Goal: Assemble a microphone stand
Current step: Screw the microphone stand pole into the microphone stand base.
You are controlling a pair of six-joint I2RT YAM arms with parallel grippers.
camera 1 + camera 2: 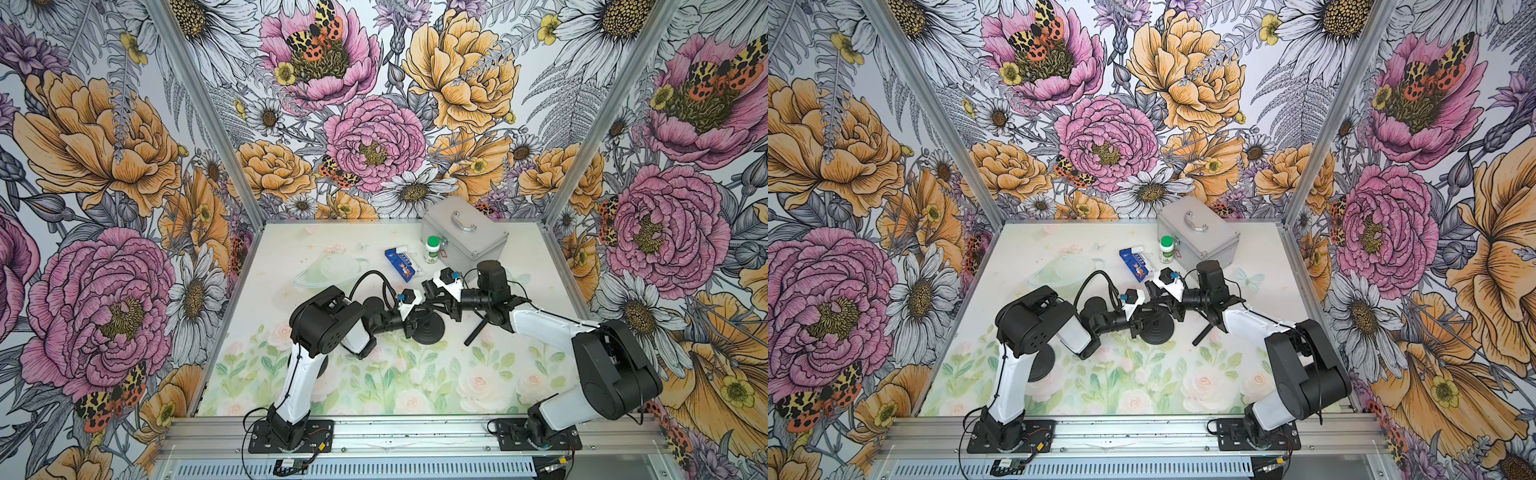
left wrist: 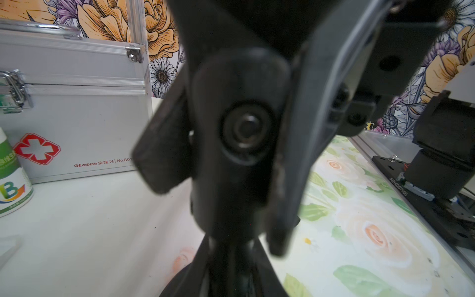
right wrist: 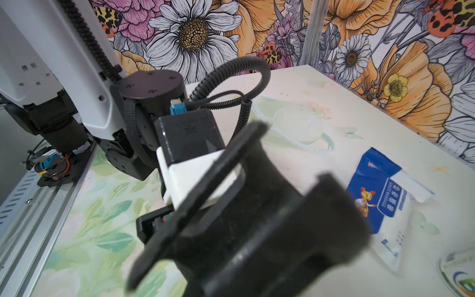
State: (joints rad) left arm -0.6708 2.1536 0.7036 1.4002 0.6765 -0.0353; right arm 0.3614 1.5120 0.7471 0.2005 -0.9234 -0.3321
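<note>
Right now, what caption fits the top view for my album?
Left gripper and right gripper meet at the black microphone stand, near a silver first-aid case.

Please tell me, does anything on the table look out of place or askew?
The black rod lies loose and slanted, apart from the round base. The first-aid case, bottle and gauze pack do not belong to a microphone stand. Nothing looks spilled.
</note>
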